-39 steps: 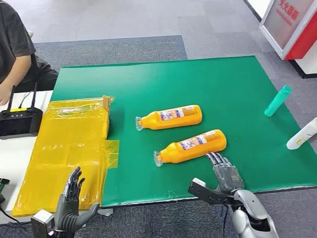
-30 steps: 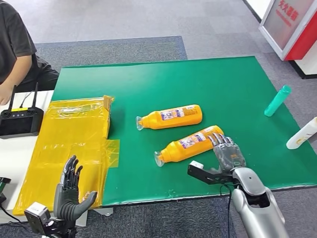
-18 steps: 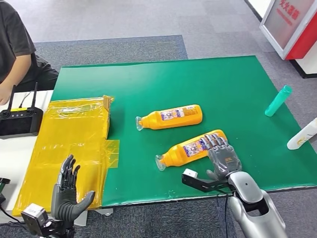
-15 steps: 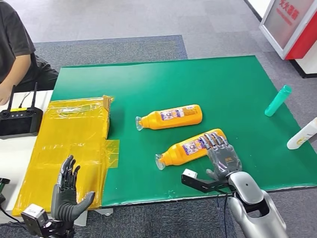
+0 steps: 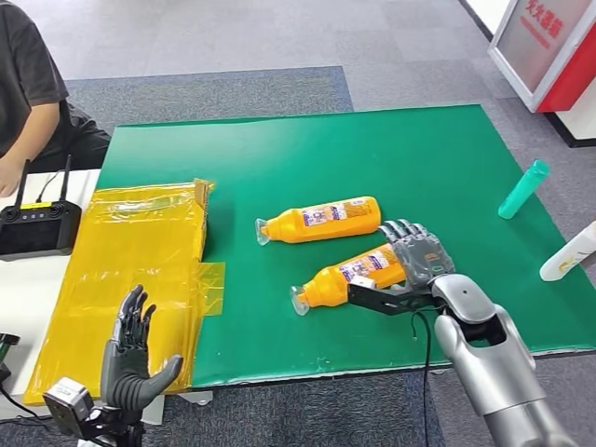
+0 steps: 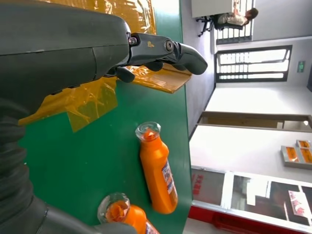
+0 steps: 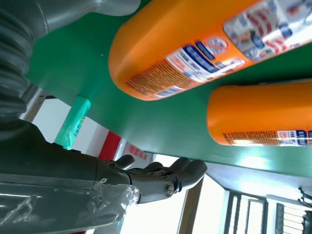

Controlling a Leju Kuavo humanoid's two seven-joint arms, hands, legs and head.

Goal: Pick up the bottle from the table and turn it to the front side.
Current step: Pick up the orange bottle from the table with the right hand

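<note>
Green table mat [image 5: 422, 158], grey carpet [image 5: 210, 93]

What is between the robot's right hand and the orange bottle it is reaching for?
Nothing visible. The right hand is already over the base end of the nearer orange bottle. The second bottle lies farther back, apart from it.

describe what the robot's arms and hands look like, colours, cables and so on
Both arms are silver metal. The right hand has dark grey fingers with lighter metallic segments, a black bracket beside its wrist and a thin black cable hanging below. The left hand is dark grey to black, with a small grey box at the wrist. The wrist views show grey ribbed covers and thick grey thumbs, and fingers with visible screws.
</note>
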